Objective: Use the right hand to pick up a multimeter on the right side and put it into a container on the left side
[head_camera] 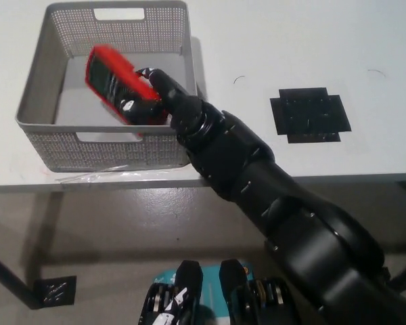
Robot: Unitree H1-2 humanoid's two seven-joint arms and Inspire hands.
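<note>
One multimeter [115,82], being let go by right hand [155,98], tilted in basket [35,88]: lowered inside walls before releasing.

Multimeter [116,82] had a red rubbery-looking casing around a dark matt face. Container [68,145] looked like grey perforated mesh, matt, smooth inner floor. Right hand [157,95] and arm were black, semi-gloss hard plastic. Table [271,47] was white, smooth, matt. Black matt patch [310,114] lay flat.
</note>
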